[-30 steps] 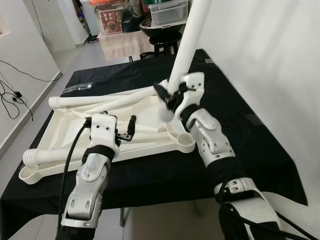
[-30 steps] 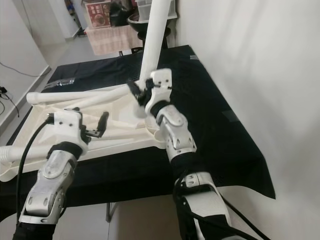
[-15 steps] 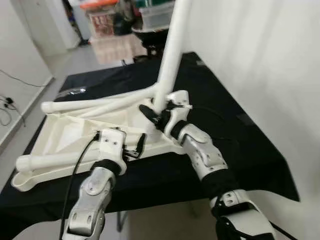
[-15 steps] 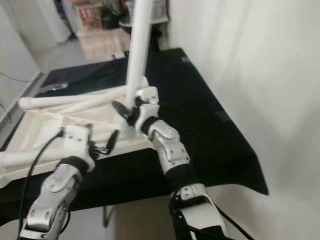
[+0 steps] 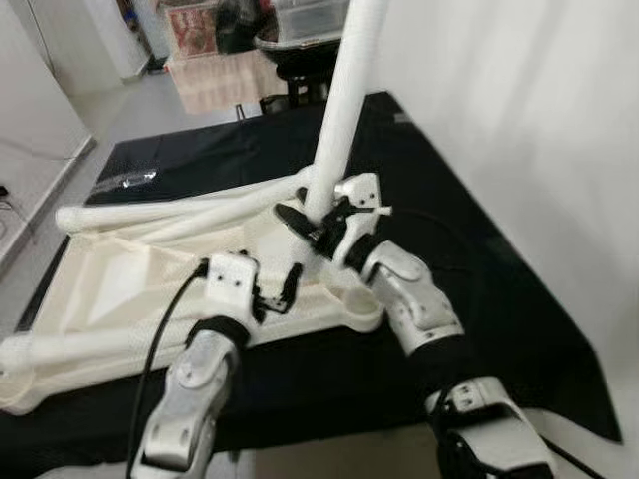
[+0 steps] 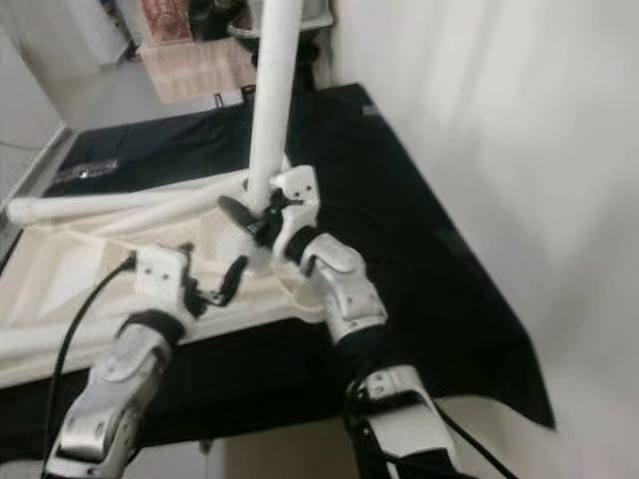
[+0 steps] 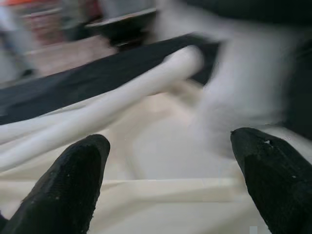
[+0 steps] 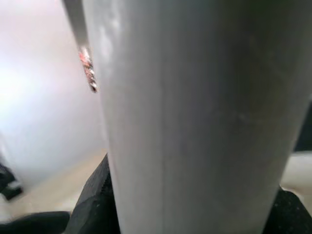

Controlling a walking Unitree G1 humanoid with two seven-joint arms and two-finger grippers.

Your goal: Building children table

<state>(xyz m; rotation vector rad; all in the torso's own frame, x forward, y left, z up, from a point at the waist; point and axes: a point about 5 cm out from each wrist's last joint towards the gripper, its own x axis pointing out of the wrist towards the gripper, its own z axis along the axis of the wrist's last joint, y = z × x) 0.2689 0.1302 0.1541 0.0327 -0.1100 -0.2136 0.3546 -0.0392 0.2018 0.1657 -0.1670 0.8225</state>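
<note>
Cream plastic on black cloth

The tabletop (image 5: 120,284) and the upright leg (image 5: 344,95) are plain cream-white; the counter (image 5: 479,289) wears black cloth. Both arms are silver, the left pincer (image 5: 285,289) and right pincer (image 5: 305,222) black-fingered. Wall white.

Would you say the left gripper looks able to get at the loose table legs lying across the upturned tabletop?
Probably yes. The left gripper hangs open over the tabletop, and the loose legs lie just beyond it with nothing between. The right gripper holds the upright leg off to one side.

Silver jointed arms, white wrist housings, black cables and fingers.
</note>
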